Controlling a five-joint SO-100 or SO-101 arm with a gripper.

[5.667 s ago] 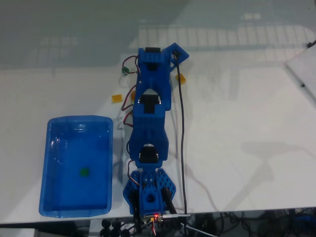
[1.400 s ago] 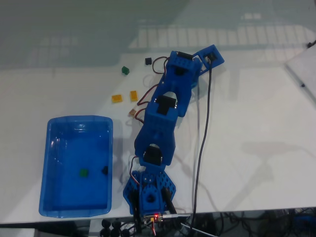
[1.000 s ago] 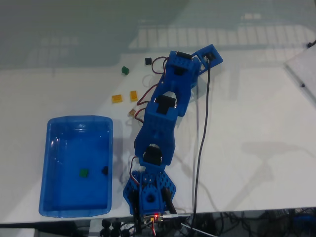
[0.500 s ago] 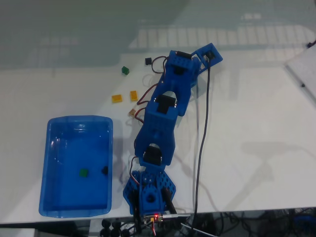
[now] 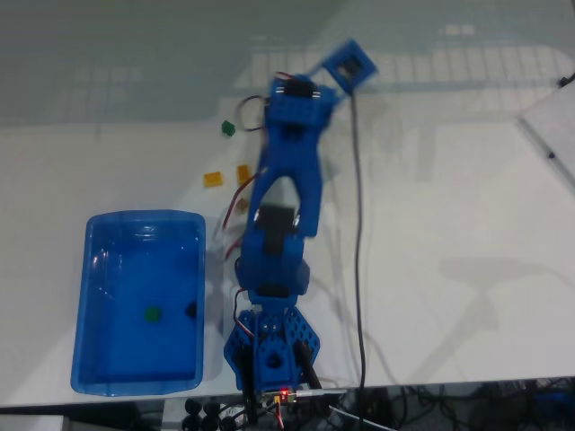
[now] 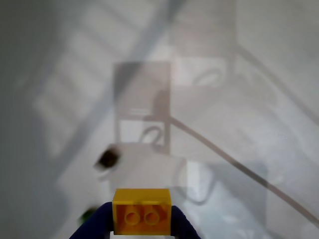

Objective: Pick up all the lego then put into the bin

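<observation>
Looked like a lab or hobby robotics bench. Had a glossy white table (image 5: 449, 180) that mirrored ceiling light panels, a blue printed robot arm (image 5: 283, 206) bolted at the near edge, loose red and black wires (image 5: 241, 184) along it, a lit circuit board (image 5: 283, 393) at the base, and tangled cables (image 5: 503, 395) below the edge.
</observation>
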